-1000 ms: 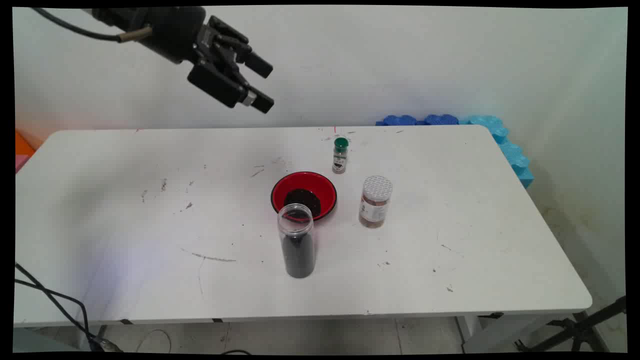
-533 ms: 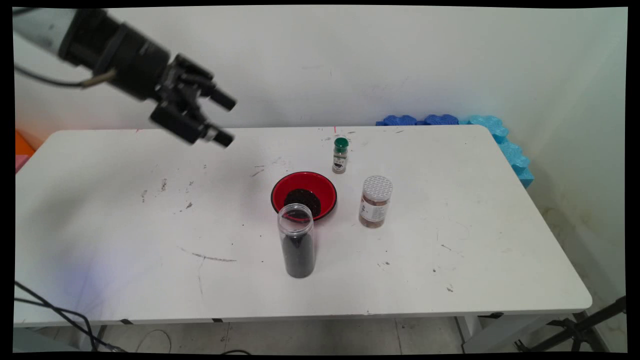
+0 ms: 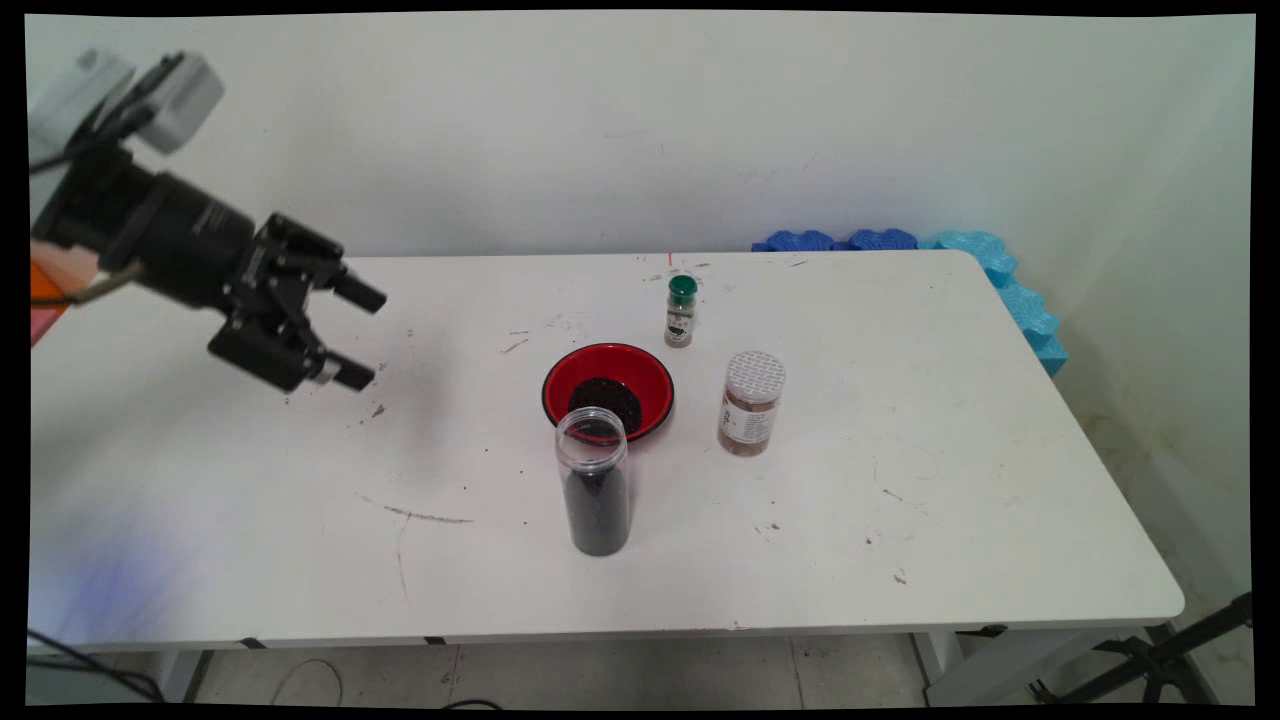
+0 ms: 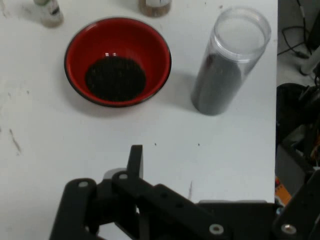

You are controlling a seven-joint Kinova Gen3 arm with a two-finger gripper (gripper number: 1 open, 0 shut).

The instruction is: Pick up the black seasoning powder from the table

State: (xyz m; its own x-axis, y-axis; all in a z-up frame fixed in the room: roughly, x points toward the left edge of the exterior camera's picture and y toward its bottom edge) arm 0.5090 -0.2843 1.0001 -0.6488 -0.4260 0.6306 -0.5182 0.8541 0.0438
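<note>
The gripper (image 3: 358, 335) hangs above the left part of the tabletop (image 3: 200, 480), its 2 fingers spread apart with nothing between them, pointing toward the middle where the things stand. It touches nothing; the nearest things are well apart from it. Near the tabletop's centre sits a red bowl (image 3: 607, 390) with a dark heap in its bottom. Just in front of the bowl, on the near side, stands a tall clear jar (image 3: 596, 483), open at the top and filled partway with the same sort of dark stuff; from the main view its rim overlaps the bowl's edge, but the hand view shows a gap of bare tabletop between them. To the right of the bowl stands a jar with a white lid (image 3: 750, 402) and brownish contents, and behind the bowl a small bottle with a green cap (image 3: 680, 311). In the hand view the bowl (image 4: 118, 61) lies ahead and to the left, the clear jar (image 4: 227, 60) ahead and to the right. The clear jar looks the riskiest thing here: it is tall, narrow and lidless, so a sideways knock from a finger would likely tip it and spill its contents across the tabletop or into the bowl. The 2 smaller containers stand close enough to be bumped by a wide sweep.
</note>
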